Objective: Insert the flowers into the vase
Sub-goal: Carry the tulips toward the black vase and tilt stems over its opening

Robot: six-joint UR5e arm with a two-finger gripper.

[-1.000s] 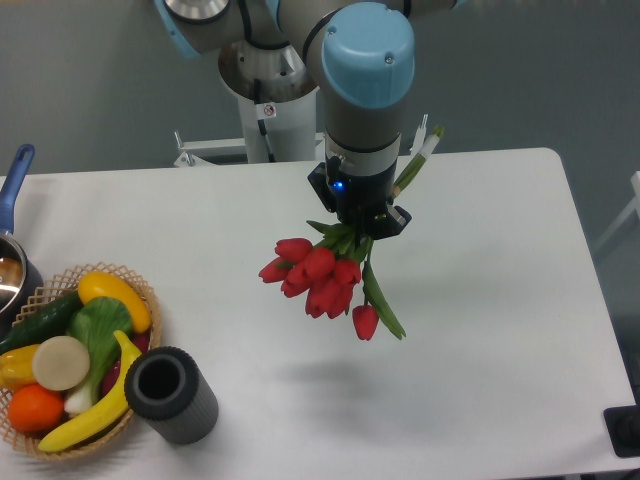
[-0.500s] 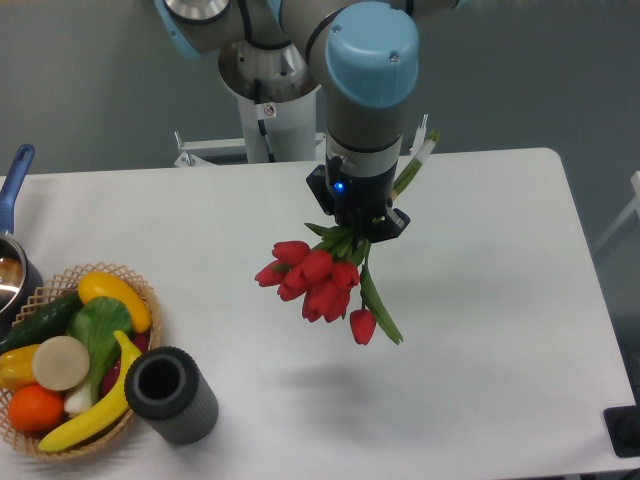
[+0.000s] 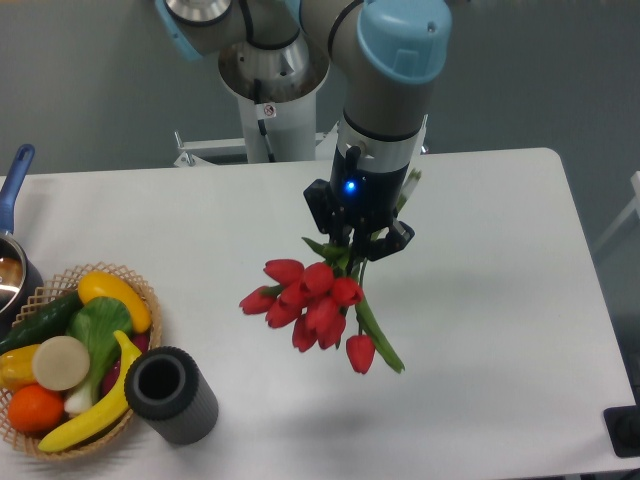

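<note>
My gripper (image 3: 353, 238) is shut on the stems of the flowers (image 3: 310, 300), a bunch of red tulips with green leaves. The bunch hangs in the air over the middle of the table, buds pointing down and to the left. The stem ends stick up behind the wrist. The vase (image 3: 170, 393), a dark grey ribbed cylinder with a black mouth, stands upright at the front left, well left of and below the flowers.
A wicker basket (image 3: 140, 291) of fruit and vegetables sits at the left, touching the vase. A blue-handled metal pot (image 3: 14, 196) is at the left edge. The white table (image 3: 500, 300) has rounded corners. The arm's base stands behind the table.
The arm has tilted and its wrist shifted right. The flowers swung down and to the left, spreading a little, nearer the vase.
</note>
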